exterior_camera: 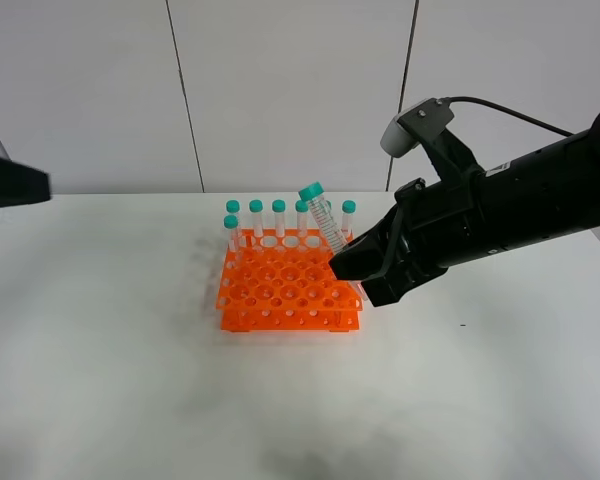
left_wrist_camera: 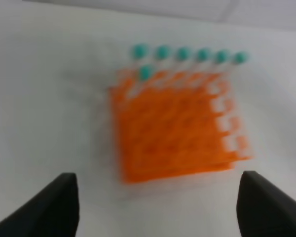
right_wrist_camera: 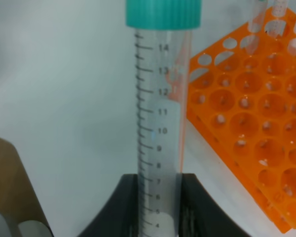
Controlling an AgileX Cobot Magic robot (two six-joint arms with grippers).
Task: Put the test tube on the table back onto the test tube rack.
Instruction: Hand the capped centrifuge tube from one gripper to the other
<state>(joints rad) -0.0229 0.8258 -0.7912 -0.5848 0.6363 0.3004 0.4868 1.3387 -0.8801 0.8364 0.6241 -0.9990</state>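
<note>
One test tube [exterior_camera: 322, 215] — aslant in right claw [exterior_camera: 348, 262]

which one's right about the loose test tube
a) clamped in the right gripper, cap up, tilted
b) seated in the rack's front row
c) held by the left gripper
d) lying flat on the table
a: the right gripper is shut on the test tube, which leans with its teal cap up by the right side of the orange rack; the left gripper is open and empty.
</note>
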